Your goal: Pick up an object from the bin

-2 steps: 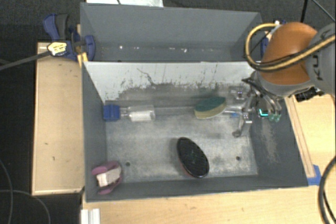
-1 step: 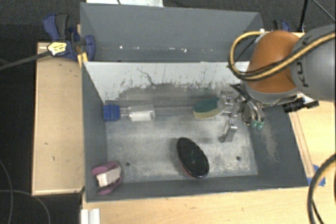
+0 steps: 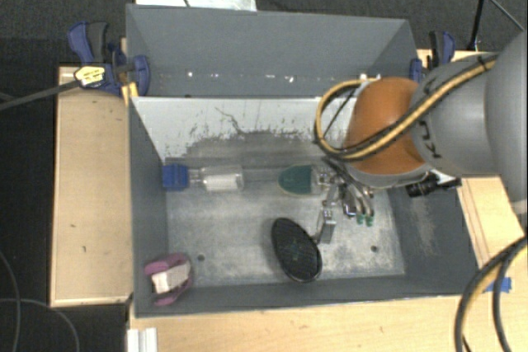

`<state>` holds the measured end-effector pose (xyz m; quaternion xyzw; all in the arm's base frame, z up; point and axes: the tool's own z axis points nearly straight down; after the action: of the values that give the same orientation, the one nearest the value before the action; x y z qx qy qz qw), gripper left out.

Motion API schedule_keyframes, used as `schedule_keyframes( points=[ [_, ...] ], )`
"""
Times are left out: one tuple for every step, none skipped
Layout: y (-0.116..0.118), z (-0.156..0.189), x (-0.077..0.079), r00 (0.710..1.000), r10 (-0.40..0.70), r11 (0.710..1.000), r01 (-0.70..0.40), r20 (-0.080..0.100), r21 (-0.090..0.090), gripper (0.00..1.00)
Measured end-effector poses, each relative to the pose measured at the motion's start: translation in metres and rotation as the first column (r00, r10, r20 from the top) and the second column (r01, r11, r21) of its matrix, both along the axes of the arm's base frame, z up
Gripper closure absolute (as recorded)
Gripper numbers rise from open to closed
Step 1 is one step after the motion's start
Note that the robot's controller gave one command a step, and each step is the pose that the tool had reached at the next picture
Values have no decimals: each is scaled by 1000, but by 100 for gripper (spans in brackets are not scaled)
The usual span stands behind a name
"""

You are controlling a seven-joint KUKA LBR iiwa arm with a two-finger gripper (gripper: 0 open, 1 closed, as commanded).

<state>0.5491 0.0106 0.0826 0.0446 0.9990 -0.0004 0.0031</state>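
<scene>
Black oval thing (image 3: 295,250) lies flat on the floor of the bin (image 3: 231,231), in the near half and a little right of the middle. We note its long axis as a steep diagonal, running from upper left to lower right in the camera view. The far end points toward the back wall and slightly left; the near end points toward the front wall and slightly right. The near part shows a fine mesh or dotted texture, while the far part looks darker and smoother. We cannot tell what kind of object it is.

Gripper (image 3: 334,225) hangs just beside the far right edge of the oval, above the bin floor. We cannot tell whether it touches the oval. We also cannot tell whether the gripper is apart or together; we see nothing held in it. Above it sit the orange cover (image 3: 384,132) and looped cables of the arm (image 3: 470,124), which comes in from the right.

Farther out, a teal rounded thing (image 3: 294,179) lies near the back wall, just left of the gripper. A clear bottle (image 3: 210,179) lies on its side left of that, blue cap pointing left. A pink and purple thing (image 3: 169,274) sits in the near left corner, well apart from the rest.
</scene>
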Motion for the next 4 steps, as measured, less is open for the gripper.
schedule_keyframes(
  points=[
    [34, 6, -46, 990, -144, 990, 144, -7, 2, 0],
    [-67, -13, 9, 995, -101, 995, 101, -14, 3, 0],
    [42, 33, 26, 986, -165, 986, 165, -2, 6, 0],
    [27, 1, 43, 973, -229, 973, 229, 9, 7, 0]
  ],
)
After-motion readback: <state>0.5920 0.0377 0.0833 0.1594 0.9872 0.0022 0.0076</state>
